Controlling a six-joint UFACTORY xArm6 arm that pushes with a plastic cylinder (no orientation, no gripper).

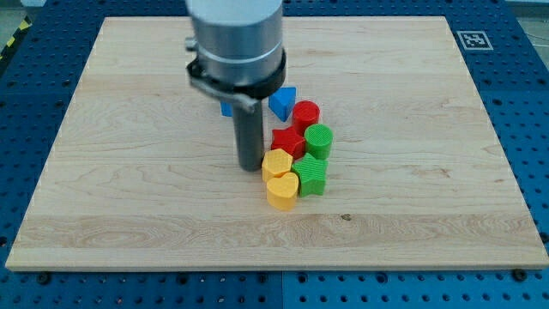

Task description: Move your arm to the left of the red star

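The red star point(288, 142) lies near the middle of the wooden board point(129, 172), in a tight cluster of blocks. My tip point(250, 166) rests on the board just to the view's left of the red star, close to it and to the yellow block point(277, 161) below the star. The rod rises from there to the grey arm body point(237, 43) at the view's top.
Around the star: a red cylinder point(306, 113) above it, a green cylinder point(318, 139) at its right, a green block point(312, 173), a yellow heart point(281, 191), a blue block point(282, 102), and another blue block point(226, 109) mostly hidden behind the arm.
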